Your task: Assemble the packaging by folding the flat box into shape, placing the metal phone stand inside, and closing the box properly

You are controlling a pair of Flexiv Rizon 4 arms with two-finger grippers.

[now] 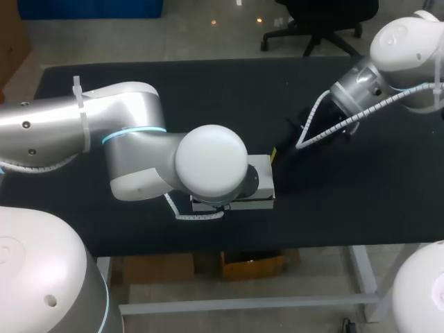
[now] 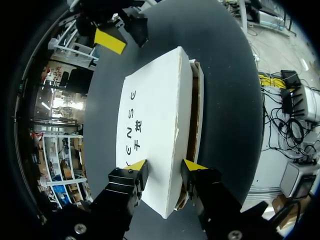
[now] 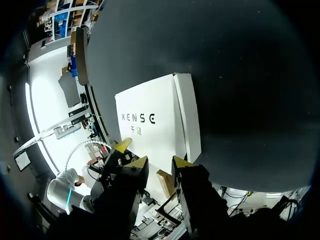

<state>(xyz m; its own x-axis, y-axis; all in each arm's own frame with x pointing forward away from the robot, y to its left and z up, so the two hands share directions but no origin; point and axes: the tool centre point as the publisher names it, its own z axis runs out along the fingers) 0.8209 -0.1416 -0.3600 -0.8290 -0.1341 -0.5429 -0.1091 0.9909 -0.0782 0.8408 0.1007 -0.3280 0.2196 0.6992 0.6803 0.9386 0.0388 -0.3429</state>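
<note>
The box [image 1: 262, 182] lies on the table [image 1: 361, 208] near the middle, folded into shape, with its long axis running 9 to 3 o'clock in the head view. Its lid is down. The left wrist view shows a brown seam [image 2: 195, 115] along one long side, so it seems not fully closed. The phone stand is not visible, and I cannot tell whether it is inside.

The left gripper [image 2: 165, 167] is at the box's 9 o'clock end, hidden in the head view under the left arm [image 1: 208, 163]. Its fingers straddle the near corner, one over the printed top and the other beside the seam. I cannot make out whether they have a firm pinch on it from both sides. From these fingers the box runs straight ahead, lengthwise.

The right gripper [image 3: 160, 162] hangs just off the opposite end, near the box's 1 o'clock corner. Its fingers are parted a little and hold nothing. The box lies ahead of them.

The left arm is nearer and lines up with the open seam. Closing the lid likely means pressing that long edge down, and the right gripper could brace the far end. The left arm covers much of the box from above, and the two grippers are close to each other along one line, which could crowd the move.
</note>
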